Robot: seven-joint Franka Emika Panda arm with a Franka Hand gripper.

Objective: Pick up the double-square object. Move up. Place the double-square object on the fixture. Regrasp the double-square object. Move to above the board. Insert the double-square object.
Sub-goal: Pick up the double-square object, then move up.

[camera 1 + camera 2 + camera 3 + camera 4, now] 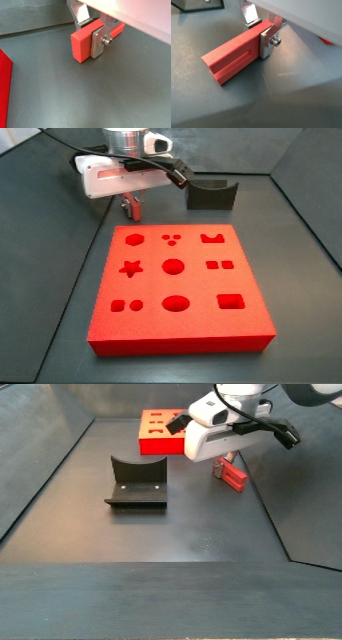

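Observation:
The double-square object is a small flat red-pink block with a groove along one face. My gripper is shut on it, one silver finger on each broad side, in both wrist views. In both side views the gripper hangs low over the dark floor with the block at or just above the floor; I cannot tell whether it touches. The gripper is just beyond the board's far left corner. The fixture stands apart from it, notch upward.
The dark fixture sits on the floor to one side of the gripper, and the board lies beyond it. An edge of the board shows in a wrist view. Dark walls enclose the floor.

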